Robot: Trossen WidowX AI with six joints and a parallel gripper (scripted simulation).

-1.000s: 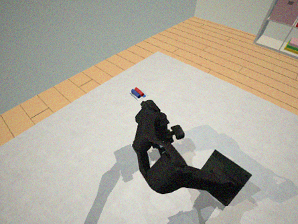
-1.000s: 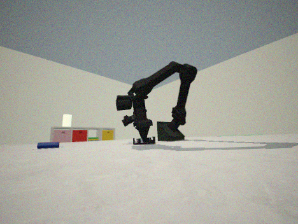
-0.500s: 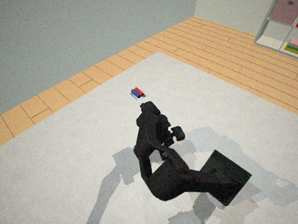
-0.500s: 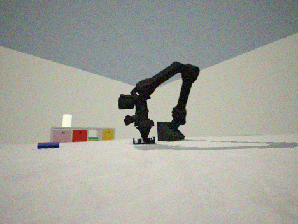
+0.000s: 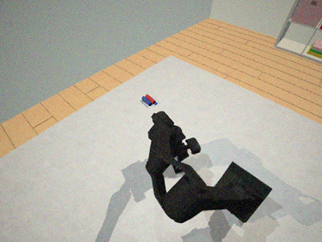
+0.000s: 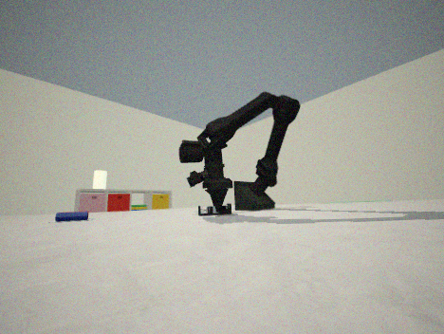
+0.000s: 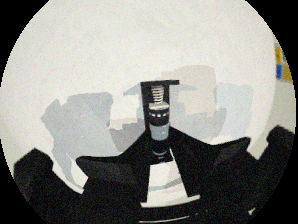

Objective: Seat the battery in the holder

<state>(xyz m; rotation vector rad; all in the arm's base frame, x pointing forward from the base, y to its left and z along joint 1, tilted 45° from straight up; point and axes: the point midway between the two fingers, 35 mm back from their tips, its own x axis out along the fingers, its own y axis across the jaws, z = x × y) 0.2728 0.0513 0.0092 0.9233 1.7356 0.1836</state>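
The black holder (image 6: 201, 212) (image 7: 146, 92) stands on the pale surface under my gripper. Its end wall and coiled spring (image 7: 157, 94) show in the wrist view. My gripper (image 6: 219, 212) (image 7: 158, 129) is down at the holder, shut on the battery. The battery (image 7: 159, 131), dark with a grey band, lies lengthwise in line with the holder. Its flat silver end faces the spring and appears to meet it. Its other end lies between the fingers, toward the bottom of the wrist view. The lip and that end's seating are not clear. In the top view the arm hides holder and battery.
A blue cylinder (image 5: 146, 100) (image 6: 71, 216) and a red cylinder (image 5: 150, 99) lie side by side, well away from the holder. A shelf unit with coloured boxes (image 5: 307, 10) (image 6: 119, 202) stands in the background. The arm's base (image 5: 244, 190) (image 6: 251, 195) is behind the gripper.
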